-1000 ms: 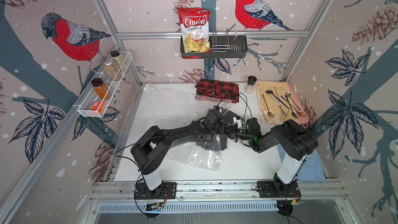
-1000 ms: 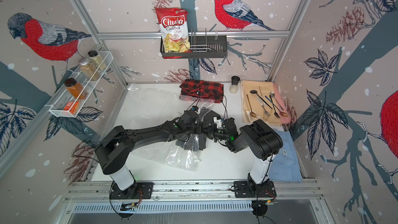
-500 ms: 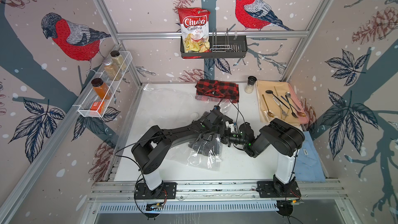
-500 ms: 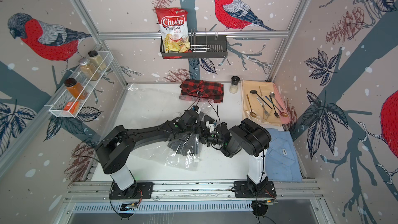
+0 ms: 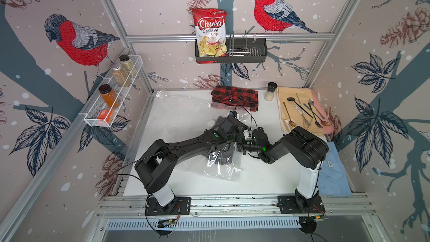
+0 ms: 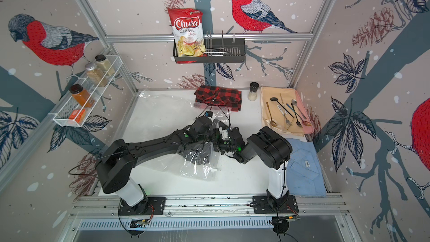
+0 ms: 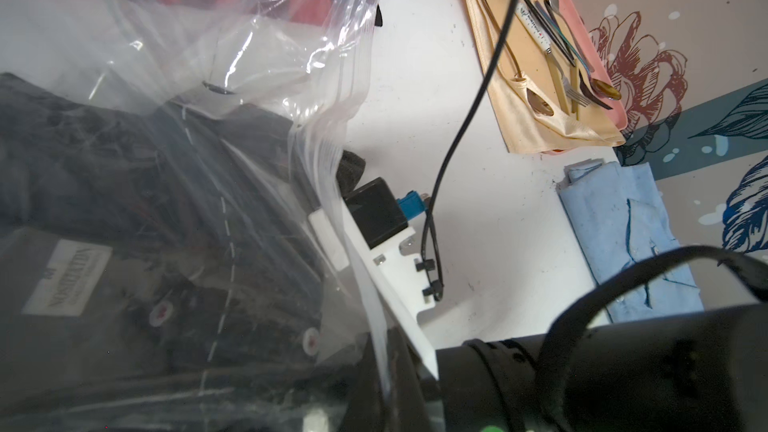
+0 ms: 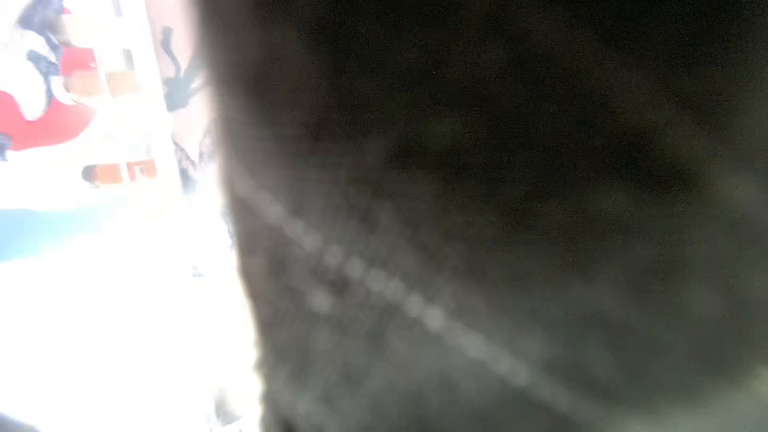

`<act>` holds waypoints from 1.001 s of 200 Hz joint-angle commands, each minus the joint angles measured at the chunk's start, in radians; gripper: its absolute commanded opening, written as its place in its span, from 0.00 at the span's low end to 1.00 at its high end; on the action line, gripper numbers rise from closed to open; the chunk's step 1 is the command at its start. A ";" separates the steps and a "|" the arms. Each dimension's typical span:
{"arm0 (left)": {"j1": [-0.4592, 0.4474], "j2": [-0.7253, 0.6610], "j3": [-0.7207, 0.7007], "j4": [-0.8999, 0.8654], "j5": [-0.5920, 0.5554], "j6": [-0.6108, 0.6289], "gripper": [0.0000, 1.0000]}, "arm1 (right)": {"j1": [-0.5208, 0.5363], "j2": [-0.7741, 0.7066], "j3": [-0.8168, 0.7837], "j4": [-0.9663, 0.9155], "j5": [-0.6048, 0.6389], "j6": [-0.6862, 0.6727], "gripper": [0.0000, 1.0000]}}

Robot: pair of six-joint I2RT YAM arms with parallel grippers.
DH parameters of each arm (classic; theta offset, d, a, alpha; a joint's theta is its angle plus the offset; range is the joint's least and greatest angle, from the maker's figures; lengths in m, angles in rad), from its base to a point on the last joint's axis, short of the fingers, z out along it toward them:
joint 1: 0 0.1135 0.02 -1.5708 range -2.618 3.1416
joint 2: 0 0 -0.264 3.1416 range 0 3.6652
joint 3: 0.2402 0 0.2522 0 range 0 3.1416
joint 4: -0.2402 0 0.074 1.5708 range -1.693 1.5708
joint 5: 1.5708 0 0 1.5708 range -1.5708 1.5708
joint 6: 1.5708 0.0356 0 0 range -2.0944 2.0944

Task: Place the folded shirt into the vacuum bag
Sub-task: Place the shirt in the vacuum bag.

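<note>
The vacuum bag lies crumpled mid-table, its white slider clip toward the front. The folded shirt, dark with a label and buttons, shows through the plastic inside the bag. My left gripper is shut on the bag's zip edge and holds it raised. My right gripper reaches into the bag's mouth from the right. Its fingertips are hidden in there. The right wrist view is filled by blurred dark shirt cloth.
A red plaid cloth lies at the back, partly under the bag. A blue shirt lies by the right arm's base. A cutlery tray and a shaker stand at the back right. Spice rack on the left wall.
My right arm has pushed leftward into the bag's mouth, and the dark shirt has slid deeper, toward the front left. My left gripper has kept its hold on the bag's edge.
</note>
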 commanded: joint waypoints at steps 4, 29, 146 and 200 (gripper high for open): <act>-0.003 -0.020 0.001 0.031 -0.012 0.013 0.00 | 0.019 0.003 0.022 -0.073 -0.005 -0.074 0.00; -0.003 -0.032 0.002 0.037 -0.009 0.017 0.00 | 0.043 0.002 0.057 -0.136 -0.010 -0.121 0.00; -0.003 -0.134 -0.070 0.050 -0.097 0.022 0.00 | 0.024 -0.167 0.100 -0.507 0.138 -0.338 0.60; 0.001 -0.138 -0.070 0.057 -0.082 0.021 0.00 | -0.012 -0.208 0.068 -0.551 0.160 -0.358 0.69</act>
